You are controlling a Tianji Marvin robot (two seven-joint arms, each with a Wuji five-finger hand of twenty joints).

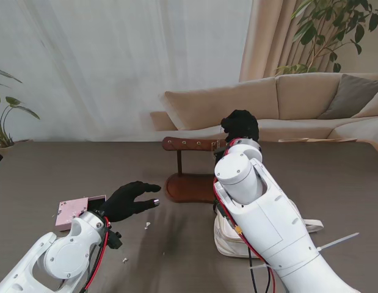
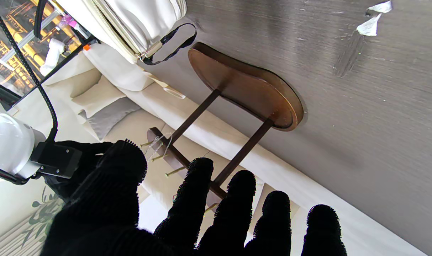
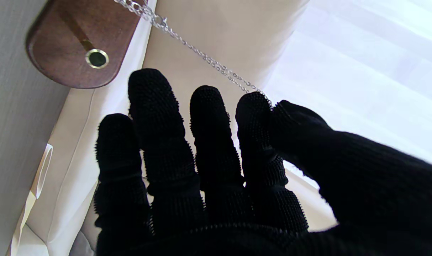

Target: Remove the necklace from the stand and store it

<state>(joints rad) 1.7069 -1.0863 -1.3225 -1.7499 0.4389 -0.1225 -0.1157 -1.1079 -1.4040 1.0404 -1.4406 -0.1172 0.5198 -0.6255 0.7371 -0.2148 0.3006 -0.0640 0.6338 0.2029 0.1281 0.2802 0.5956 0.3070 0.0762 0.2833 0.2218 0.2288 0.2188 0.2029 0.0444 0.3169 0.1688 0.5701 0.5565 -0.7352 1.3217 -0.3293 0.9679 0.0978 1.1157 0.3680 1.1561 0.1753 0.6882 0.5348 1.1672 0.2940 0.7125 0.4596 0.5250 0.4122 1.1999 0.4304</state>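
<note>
The wooden necklace stand (image 1: 190,185) is at the table's middle, its crossbar (image 1: 192,144) level. My right hand (image 1: 240,125) is raised at the crossbar's right end. In the right wrist view a thin silver necklace (image 3: 201,55) runs taut from the stand's end (image 3: 77,42) to my right hand (image 3: 216,170), pinched between thumb and index finger. From the left wrist the chain (image 2: 155,147) still hangs on the end pegs. My left hand (image 1: 130,198) hovers open to the left of the stand's base (image 2: 244,85), fingers (image 2: 241,199) spread and empty.
An open pink box (image 1: 71,212) lies at the near left beside my left forearm. A white zip pouch (image 1: 228,237) sits under my right arm, seen too from the left wrist as pouch (image 2: 137,21). Small white scraps (image 1: 147,224) dot the table. A sofa stands behind.
</note>
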